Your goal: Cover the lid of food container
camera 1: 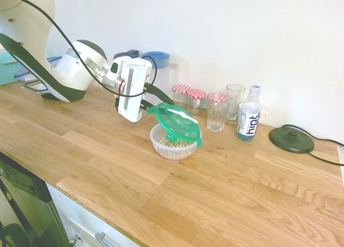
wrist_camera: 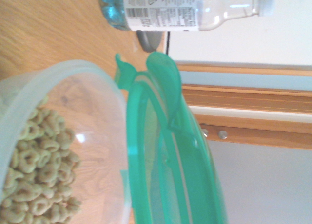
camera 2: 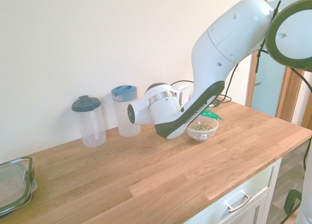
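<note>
Half done I'd say, with the lid [camera 1: 185, 127] tilted at the bowl's [camera 1: 174, 152] 12 o'clock in the first exterior view, gripper [camera 1: 162, 104] open at 11, so levelling and snapping down are left.

"hint" reads on label of btl [camera 1: 249, 121]; smaller print there too blurry to read.

Lid [camera 1: 181, 124] tilted over bowl [camera 1: 173, 152], 3 jars [camera 1: 196, 97] behind, bottle [camera 1: 249, 117] right
</note>
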Robot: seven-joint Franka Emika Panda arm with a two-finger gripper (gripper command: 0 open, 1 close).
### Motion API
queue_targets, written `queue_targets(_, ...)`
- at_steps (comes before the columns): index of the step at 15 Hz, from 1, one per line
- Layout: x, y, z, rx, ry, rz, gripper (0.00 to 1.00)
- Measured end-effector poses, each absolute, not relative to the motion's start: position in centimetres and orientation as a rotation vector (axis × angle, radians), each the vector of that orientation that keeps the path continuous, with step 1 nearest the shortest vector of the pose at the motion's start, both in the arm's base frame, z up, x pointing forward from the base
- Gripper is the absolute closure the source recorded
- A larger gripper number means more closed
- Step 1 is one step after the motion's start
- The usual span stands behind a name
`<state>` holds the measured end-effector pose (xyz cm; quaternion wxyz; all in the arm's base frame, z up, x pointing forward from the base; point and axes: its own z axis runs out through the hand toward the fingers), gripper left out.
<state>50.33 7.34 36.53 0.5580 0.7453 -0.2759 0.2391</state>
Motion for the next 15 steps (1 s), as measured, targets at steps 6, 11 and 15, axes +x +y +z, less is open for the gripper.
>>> queue_targets(6, 50.3, 9.2, 36.5, 1.977, -0.779, 0.381, 0.0)
queue_targets(11, 52.0, 8.9, 42.1, 2.198, -0.971, 0.238, 0.0)
queue_targets(15, 52.3, 9.3, 45.0, 2.447, -1.068, 0.16, 0.0)
